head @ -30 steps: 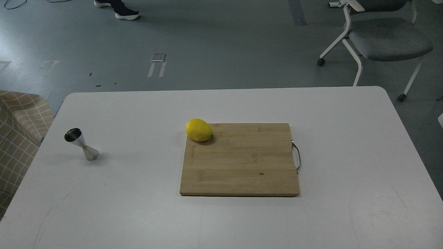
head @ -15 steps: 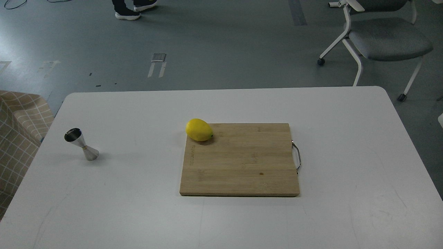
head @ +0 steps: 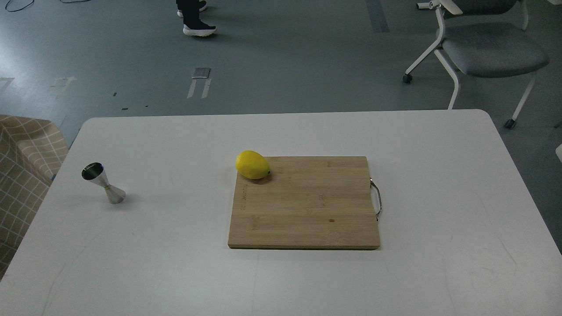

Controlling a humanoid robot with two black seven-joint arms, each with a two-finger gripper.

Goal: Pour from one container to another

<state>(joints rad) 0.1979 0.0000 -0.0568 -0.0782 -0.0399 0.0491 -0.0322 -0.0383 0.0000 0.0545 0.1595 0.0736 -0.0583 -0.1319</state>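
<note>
A shiny steel hourglass-shaped jigger [head: 103, 183], the other container, stands upright near the left edge of the white table [head: 175, 272]. Its open top faces up and nothing touches it. The one container to pour from is out of view. Neither of my arms nor grippers shows in the head view.
A wooden cutting board [head: 307, 206] with a metal handle on its right side lies mid-table. A yellow lemon [head: 252, 164] rests on its far left corner. A checked cushion [head: 22, 175] sits left of the table, and a grey chair [head: 483, 48] stands at the back right.
A person's feet on the floor beyond the table have stepped to the right. Nothing on the table has moved.
</note>
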